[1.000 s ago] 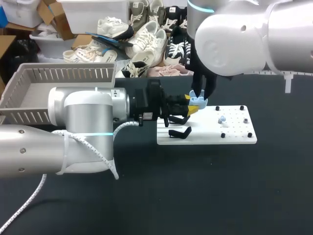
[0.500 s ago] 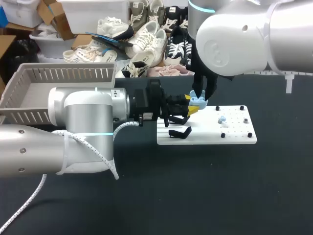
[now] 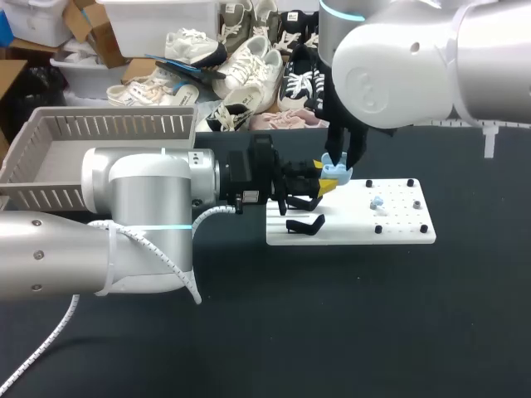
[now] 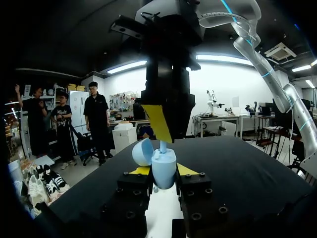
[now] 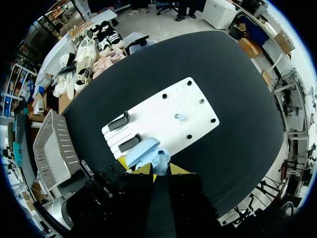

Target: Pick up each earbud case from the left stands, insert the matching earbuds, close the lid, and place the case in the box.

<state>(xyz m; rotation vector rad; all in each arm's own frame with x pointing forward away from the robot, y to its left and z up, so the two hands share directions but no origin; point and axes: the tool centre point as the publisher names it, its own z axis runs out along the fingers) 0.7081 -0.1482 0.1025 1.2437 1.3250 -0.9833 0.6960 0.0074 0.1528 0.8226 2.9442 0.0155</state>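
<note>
My left gripper (image 3: 325,184) is shut on a light-blue earbud case (image 3: 336,173), held over the left part of the white board (image 3: 398,228). In the left wrist view the case (image 4: 163,169) sits upright between the yellow tips with its lid (image 4: 142,151) swung open. My right gripper (image 3: 336,159) comes down from above onto the case, shut on a pale blue earbud (image 4: 162,145) whose stem pokes into the case. A second earbud (image 3: 376,201) lies on the board. Two black stands (image 3: 304,224) stand bare at the board's left end.
A grey slatted box (image 3: 50,157) stands at the table's back left, behind my left arm. Small black pegs (image 3: 424,228) dot the white board. The right wrist view shows the board (image 5: 163,116), its stands (image 5: 130,143) and the box (image 5: 54,144) beneath my gripper.
</note>
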